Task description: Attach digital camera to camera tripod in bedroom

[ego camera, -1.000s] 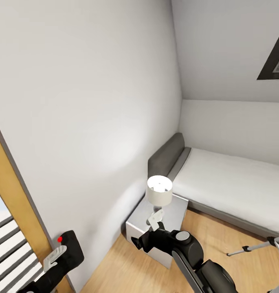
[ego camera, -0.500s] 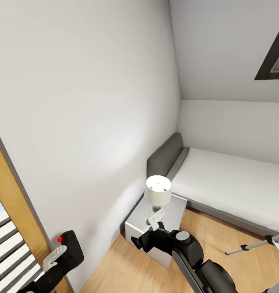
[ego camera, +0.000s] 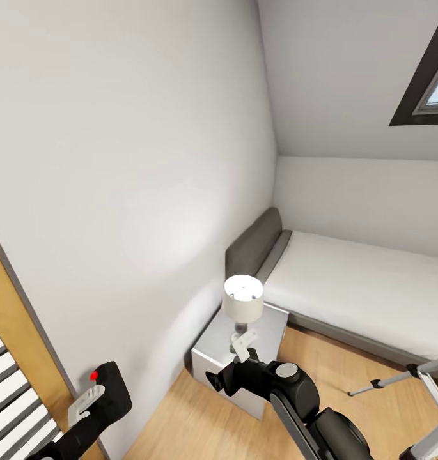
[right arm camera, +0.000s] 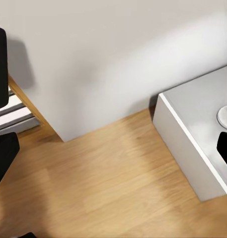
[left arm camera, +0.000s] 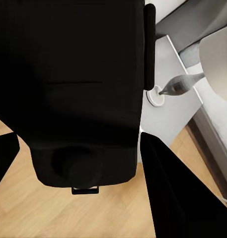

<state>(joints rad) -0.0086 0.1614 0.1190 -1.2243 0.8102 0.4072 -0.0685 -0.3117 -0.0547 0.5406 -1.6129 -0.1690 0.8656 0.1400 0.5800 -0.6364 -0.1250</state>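
Observation:
The digital camera (ego camera: 107, 393), black with a red dot on top, sits in my left gripper (ego camera: 91, 397) at the lower left of the head view, close to the white wall. In the left wrist view the camera (left arm camera: 88, 89) is a large black body between the dark fingers (left arm camera: 175, 193). My right gripper (ego camera: 242, 348) hangs open in front of the nightstand, with nothing between its fingers (right arm camera: 3, 156). Silver legs of the camera tripod (ego camera: 382, 382) reach in at the lower right; its head is out of view.
A grey nightstand (ego camera: 273, 319) carries a white table lamp (ego camera: 243, 298) beside the white bed (ego camera: 366, 287) with its grey headboard (ego camera: 250, 246). A wooden door (ego camera: 17, 313) stands at the left and a dark-framed skylight (ego camera: 423, 83) at the upper right. Light wood floor (right arm camera: 108, 178) lies below.
The whole head view has shifted: bed, lamp and nightstand slid slightly left, and more of the skylight and tripod legs show. Both arms keep their pose.

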